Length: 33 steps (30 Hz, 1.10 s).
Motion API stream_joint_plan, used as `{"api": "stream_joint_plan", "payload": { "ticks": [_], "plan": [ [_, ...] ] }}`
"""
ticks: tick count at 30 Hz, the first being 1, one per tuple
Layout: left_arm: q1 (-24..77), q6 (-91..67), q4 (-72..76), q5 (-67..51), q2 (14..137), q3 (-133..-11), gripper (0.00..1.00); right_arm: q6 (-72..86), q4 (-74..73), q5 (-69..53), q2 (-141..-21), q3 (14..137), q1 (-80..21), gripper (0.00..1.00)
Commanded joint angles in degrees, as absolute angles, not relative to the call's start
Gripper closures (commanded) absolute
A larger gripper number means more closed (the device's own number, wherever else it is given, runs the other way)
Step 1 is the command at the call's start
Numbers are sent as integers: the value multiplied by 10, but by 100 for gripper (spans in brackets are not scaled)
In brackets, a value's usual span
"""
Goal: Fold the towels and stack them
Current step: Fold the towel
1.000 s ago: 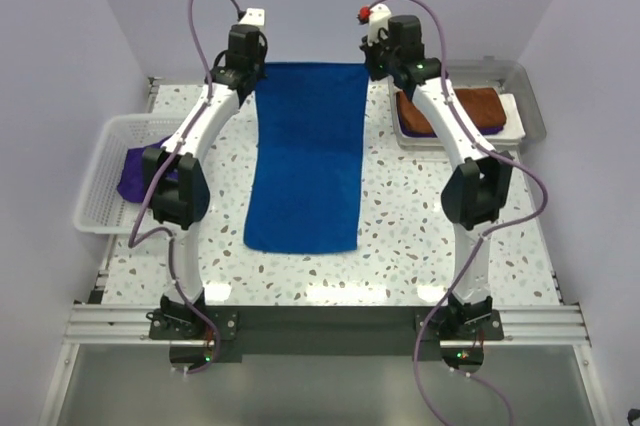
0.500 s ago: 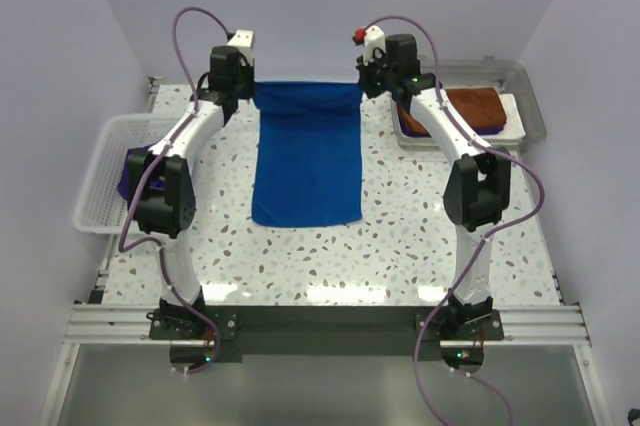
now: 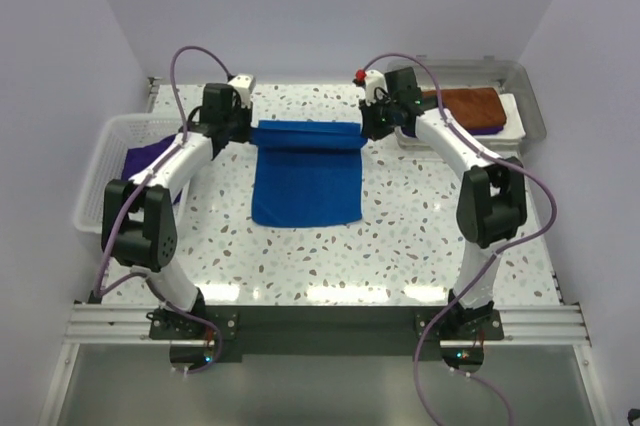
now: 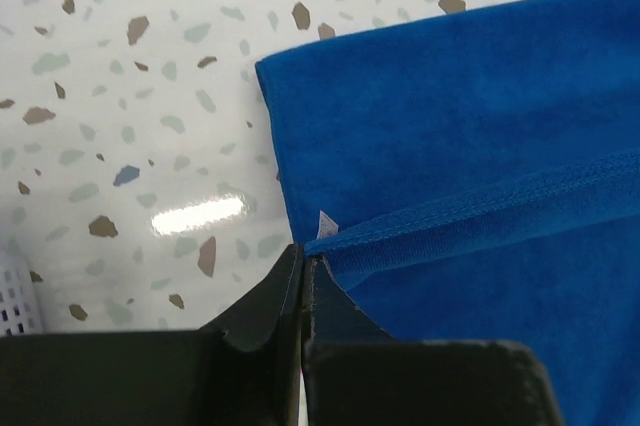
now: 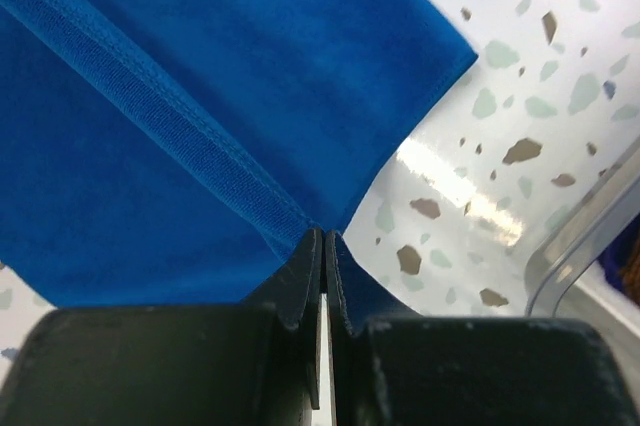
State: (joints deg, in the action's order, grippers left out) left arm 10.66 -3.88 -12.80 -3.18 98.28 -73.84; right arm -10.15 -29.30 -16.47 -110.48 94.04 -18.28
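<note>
A blue towel (image 3: 306, 178) lies on the speckled table, its far edge lifted and carried forward over the rest. My left gripper (image 3: 248, 132) is shut on the towel's far left corner (image 4: 318, 239). My right gripper (image 3: 364, 133) is shut on its far right corner (image 5: 318, 229). A folded brown towel (image 3: 472, 108) lies in the clear tray (image 3: 530, 106) at the back right. A purple towel (image 3: 145, 158) lies in the white basket (image 3: 105, 161) at the left.
The tray's rim shows at the right edge of the right wrist view (image 5: 590, 236). The basket's corner shows at the lower left of the left wrist view (image 4: 12, 291). Bare table (image 3: 420, 236) surrounds the towel in front and to the right.
Both grippers have moved toward me and down with the towel's far edge. The towel went from stretched out long to lying shorter with its far edge doubled over.
</note>
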Motion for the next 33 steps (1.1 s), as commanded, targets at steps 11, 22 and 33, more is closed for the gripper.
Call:
{"api": "stream_joint_plan", "payload": {
  "ticks": [11,22,33],
  "plan": [
    [100,-67,-190,-9,903,-685,100,-76,-369,-139,-1023,914,-187,100],
    [101,-108,-265,-2,842,-622,100,-26,-430,-118,-976,840,-207,100],
    [101,-162,-249,-23,890,-504,100,46,-378,-170,-1026,734,-209,100]
  ]
}}
